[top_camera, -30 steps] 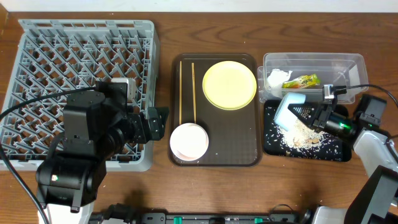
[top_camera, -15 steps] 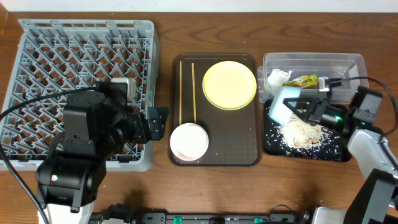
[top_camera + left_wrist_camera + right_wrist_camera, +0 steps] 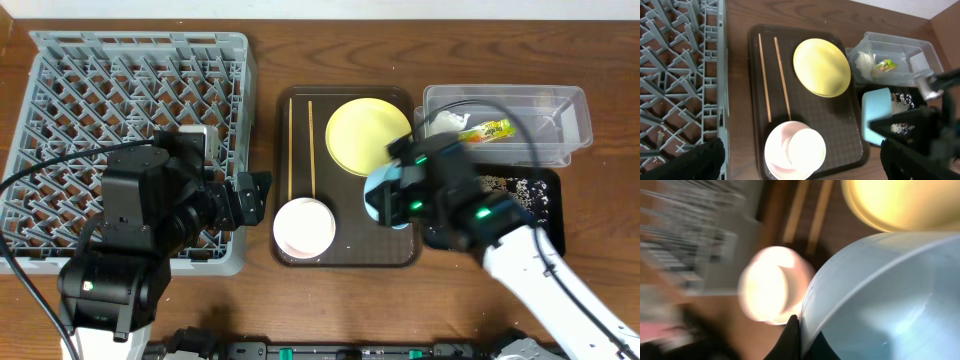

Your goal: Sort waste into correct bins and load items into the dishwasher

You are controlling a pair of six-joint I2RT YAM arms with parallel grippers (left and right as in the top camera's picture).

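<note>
bowl (image 3: 876, 112) rim clamped in right fingers (image 3: 790, 345) | yellow plate (image 3: 360, 135) beside | left fingers (image 3: 700, 162) seemingly open

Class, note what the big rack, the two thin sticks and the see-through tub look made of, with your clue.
Rack: likely moulded plastic, matte grey lattice. Sticks: probably wood, pale tan, dull. Tub: clear glossy plastic; contents show through walls.

Small light-blue bowl (image 3: 378, 200) tilted on edge, just beside flat round yellow plate (image 3: 366, 135); 2 thin wooden chopsticks (image 3: 310, 140) parallel, left of plate.
</note>
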